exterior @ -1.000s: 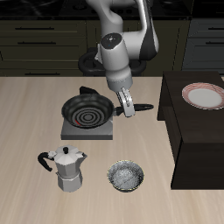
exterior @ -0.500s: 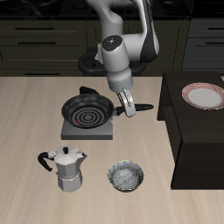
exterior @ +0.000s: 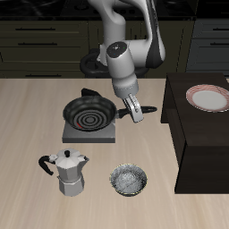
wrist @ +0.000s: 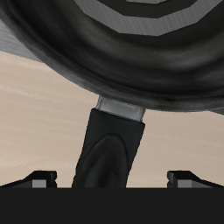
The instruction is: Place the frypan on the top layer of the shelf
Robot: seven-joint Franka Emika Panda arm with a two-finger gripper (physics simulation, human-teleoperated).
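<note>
The black frypan (exterior: pixel 88 112) sits on the grey burner plate (exterior: pixel 91 134) with its long handle (exterior: pixel 143 109) pointing toward the shelf (exterior: pixel 202 143). The shelf is a large dark block with a flat top, beside the pan. My gripper (exterior: pixel 132 109) is low over the handle. In the wrist view the pan (wrist: pixel 114 52) fills the upper part of the frame. Its handle (wrist: pixel 109 144) runs between my gripper (wrist: pixel 114 178), whose fingertips (wrist: pixel 39 175) stand wide apart and clear of it. The gripper is open and holds nothing.
A red-rimmed plate (exterior: pixel 211 97) lies on the shelf top toward the back. A silver moka pot (exterior: pixel 69 172) and a small silver bowl (exterior: pixel 128 180) stand near the table's front edge. Dark drawer cabinets (exterior: pixel 45 40) line the back.
The arm and gripper have shifted slightly along the handle toward the shelf. The pan has not moved.
</note>
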